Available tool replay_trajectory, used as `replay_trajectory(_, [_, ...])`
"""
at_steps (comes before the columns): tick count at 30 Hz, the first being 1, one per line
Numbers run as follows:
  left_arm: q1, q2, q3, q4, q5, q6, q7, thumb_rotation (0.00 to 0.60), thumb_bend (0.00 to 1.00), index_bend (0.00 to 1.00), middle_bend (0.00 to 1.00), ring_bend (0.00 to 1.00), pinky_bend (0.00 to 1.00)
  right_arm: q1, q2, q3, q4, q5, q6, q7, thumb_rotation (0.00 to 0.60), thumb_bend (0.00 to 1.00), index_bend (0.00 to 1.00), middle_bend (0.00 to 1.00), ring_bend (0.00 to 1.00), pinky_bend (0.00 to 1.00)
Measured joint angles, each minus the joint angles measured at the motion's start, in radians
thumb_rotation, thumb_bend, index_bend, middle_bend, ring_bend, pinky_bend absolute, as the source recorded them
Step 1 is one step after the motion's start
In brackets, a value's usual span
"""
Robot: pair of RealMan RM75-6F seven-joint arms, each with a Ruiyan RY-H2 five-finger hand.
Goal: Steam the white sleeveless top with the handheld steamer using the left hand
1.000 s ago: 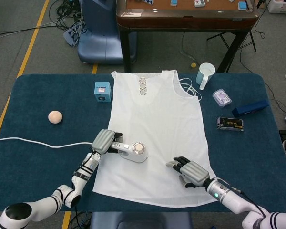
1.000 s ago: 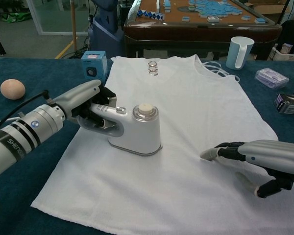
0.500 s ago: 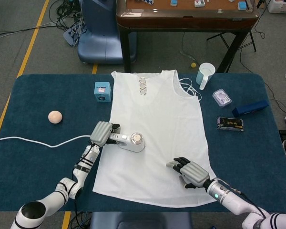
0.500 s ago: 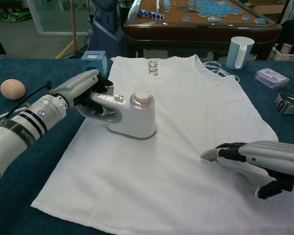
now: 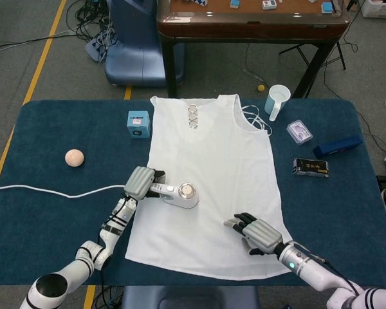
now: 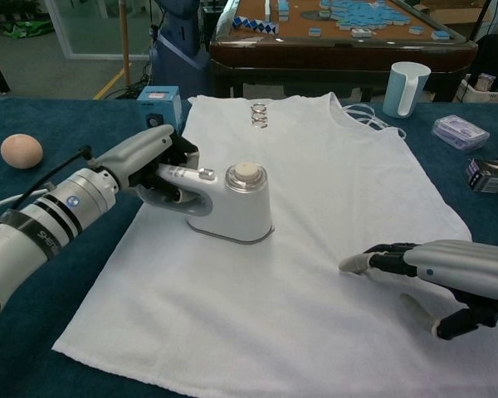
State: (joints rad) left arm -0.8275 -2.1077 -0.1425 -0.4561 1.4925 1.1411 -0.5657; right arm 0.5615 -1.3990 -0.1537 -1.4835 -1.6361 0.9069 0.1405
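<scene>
Left hand has its fingers clamped round the steamer handle, the proper hold; its rigid, likely weighty body sits ahead of them on the soft, crease-prone white top. Right hand spreads its fingers, empty, above the hem.

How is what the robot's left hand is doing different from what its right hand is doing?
The left hand grips the handle of the steamer; the right hand holds nothing. The left hand sits near the left edge of the white top, mid-length; the right hand lies flat near its lower right corner, fingers spread on the cloth. Both are over the same top.
</scene>
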Motion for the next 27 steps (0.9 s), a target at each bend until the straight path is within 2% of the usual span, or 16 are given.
replay_trajectory(14, [0.0,-0.027,0.023,-0.11,0.033,0.056,0.146,0.6,0.25,0.89,0.79,0.65,0.64,-0.014,0.011,-0.014,-0.012,-0.008,0.022,-0.008,0.595,0.77,0.0,0.13,0.0,0.02])
replay_trajectory(27, [0.033,0.039,0.016,-0.087,0.016,0.061,0.103,0.6,0.25,0.89,0.79,0.65,0.64,-0.008,0.007,-0.014,-0.01,-0.011,0.013,-0.003,0.597,0.77,0.0,0.13,0.0,0.02])
